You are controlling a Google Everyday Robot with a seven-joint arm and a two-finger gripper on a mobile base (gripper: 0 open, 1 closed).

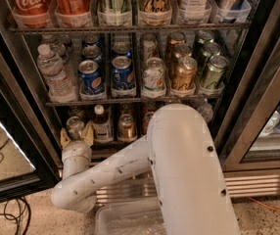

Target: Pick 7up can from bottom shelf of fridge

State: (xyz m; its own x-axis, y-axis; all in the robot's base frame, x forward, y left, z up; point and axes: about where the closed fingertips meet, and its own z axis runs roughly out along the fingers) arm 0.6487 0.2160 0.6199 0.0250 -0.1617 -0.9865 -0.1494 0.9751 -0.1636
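Note:
The 7up can, pale silvery with a shiny top, stands at the left end of the bottom shelf of the fridge. My gripper is at the shelf's front, right at the can. Its two yellowish fingertips stand apart, one on each side of the can's lower body. I cannot tell whether they touch it. My white arm rises from below and hides the right half of the bottom shelf.
A small bottle, a bronze can and a red can stand right of the 7up can. Pepsi cans sit on the rack above. The open glass door is at left, cables lie on the floor, and a clear bin sits below.

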